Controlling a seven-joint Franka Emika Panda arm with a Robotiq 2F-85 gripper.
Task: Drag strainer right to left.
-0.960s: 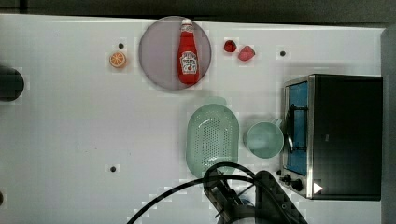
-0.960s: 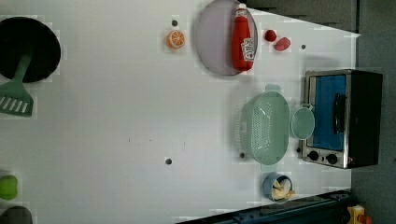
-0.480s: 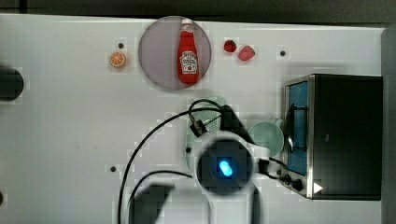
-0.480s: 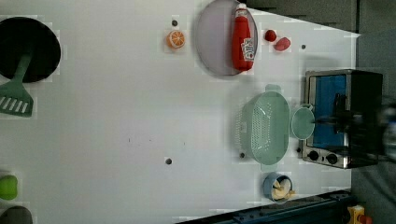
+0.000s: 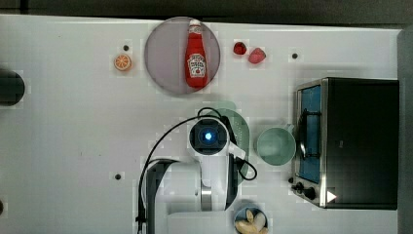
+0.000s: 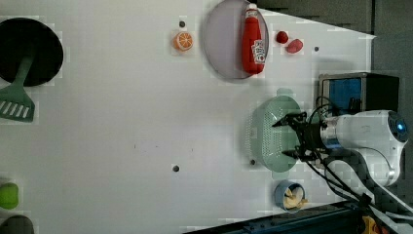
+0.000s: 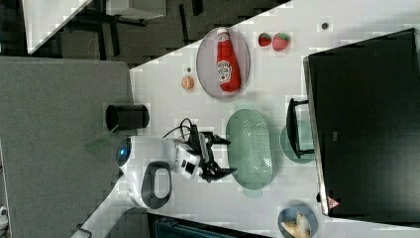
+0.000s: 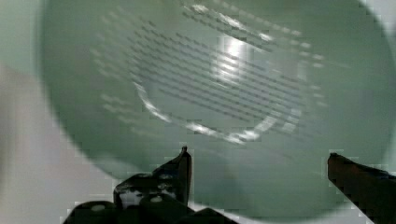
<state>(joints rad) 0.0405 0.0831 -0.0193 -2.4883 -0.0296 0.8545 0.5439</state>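
1. Directly under the gripper [image 6: 291,139], the strainer [image 6: 271,132] is sitting, fingers spread wide, holding nothing.
2. In the left view, the strainer's side is lying beyond the gripper's right; hooking that rim wall looks best.
3. Pushing low and steady should be avoiding tipping.

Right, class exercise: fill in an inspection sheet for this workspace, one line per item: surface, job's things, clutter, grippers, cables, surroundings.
Surface: white table, a few small dark dots.
Job's things: mint-green strainer beside the toaster oven, upright, not gripped.
Clutter: ketchup bottle lying on grey-lilac plate; orange slice; two strawberries; mint mug; blue bowl of food; green spatula by a black pan.
Grippers: gripper open, over the strainer.
Cables: black cable looping from the wrist.
Surroundings: dark floor beyond the table.
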